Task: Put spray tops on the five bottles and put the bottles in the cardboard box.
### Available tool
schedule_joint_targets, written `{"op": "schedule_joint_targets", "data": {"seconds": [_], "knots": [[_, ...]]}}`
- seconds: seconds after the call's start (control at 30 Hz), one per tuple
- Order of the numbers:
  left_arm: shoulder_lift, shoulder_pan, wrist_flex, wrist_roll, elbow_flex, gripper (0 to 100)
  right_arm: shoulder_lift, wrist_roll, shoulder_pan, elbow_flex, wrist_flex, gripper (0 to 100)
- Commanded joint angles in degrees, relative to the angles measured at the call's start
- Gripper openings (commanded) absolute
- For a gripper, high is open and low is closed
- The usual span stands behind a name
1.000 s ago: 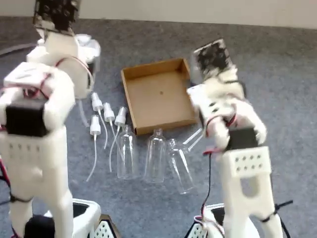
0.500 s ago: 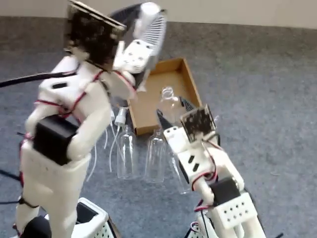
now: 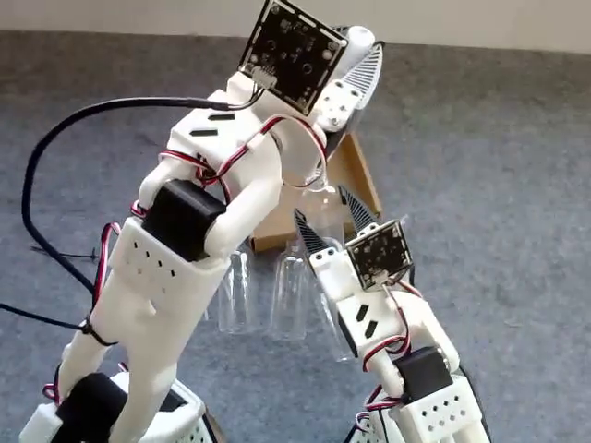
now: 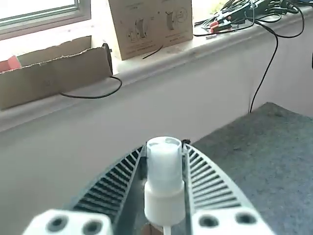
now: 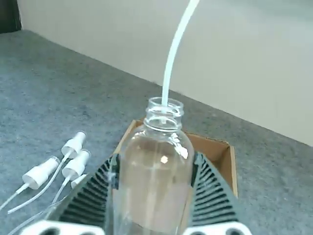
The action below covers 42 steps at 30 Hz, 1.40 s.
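Observation:
My right gripper point(image 5: 154, 162) is shut on a clear bottle point(image 5: 154, 191), held upright above the carpet in front of the cardboard box point(image 5: 216, 147). My left gripper point(image 4: 165, 147) is shut on a white spray top point(image 4: 165, 181) higher up. Its thin tube point(image 5: 172, 58) hangs down into the bottle's open neck. In the high view the left gripper point(image 3: 355, 57) is over the box point(image 3: 362, 177), and the right gripper point(image 3: 320, 205) holds the bottle point(image 3: 319, 197) below it. Four spray tops point(image 5: 73, 145) lie on the carpet beside the box.
Three more clear bottles point(image 3: 291, 295) lie in a row on the grey carpet in front of the box, partly behind both arms. The left arm point(image 3: 212, 212) stretches across the box's near side. A white wall runs behind the table.
The left arm swung up and to the right with the spray top until it was over the box. The right arm brought the bottle upright under it.

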<state>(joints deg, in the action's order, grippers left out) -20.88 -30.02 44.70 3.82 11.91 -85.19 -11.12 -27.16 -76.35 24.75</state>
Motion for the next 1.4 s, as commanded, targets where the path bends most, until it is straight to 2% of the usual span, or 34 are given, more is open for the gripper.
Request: {"op": "schedule_joint_targets", "data": {"seconds": [0.0,0.2,0.43,0.57,0.67,0.8,0.97,1.27,1.37], "knots": [[-0.48,-0.75,-0.26,-0.62,0.31,2,-0.84,0.53,-0.31,0.75,-1.27,0.4],[-0.48,-0.66,11.08,-0.62,0.4,3,-0.92,0.79,-0.31,0.75,-1.63,0.4],[-0.57,0.22,19.16,-0.62,0.31,3,-0.92,8.7,-0.31,1.19,-1.63,0.4],[-0.22,0.31,21.27,-0.62,-0.75,3,-0.92,8.62,-0.31,1.19,-1.36,0.4],[-0.57,0.31,20.92,-0.53,-6.02,3,-1.36,8.44,-0.31,1.19,-1.27,0.4],[-0.75,1.45,20.66,-0.53,-10.42,8,-7.87,8.35,-0.31,0.4,-0.31,0.4],[-0.75,4.09,20.84,-0.53,-8.13,9,-21.14,8.26,-0.48,-2.07,5.14,0.4],[-0.75,2.15,31.91,-0.62,2.42,10,-10.95,8.18,-0.31,-3.12,4.88,0.4],[-0.75,2.33,33.05,-0.62,5.23,10,-11.03,8.18,-0.31,-3.12,4.88,0.4]]}}
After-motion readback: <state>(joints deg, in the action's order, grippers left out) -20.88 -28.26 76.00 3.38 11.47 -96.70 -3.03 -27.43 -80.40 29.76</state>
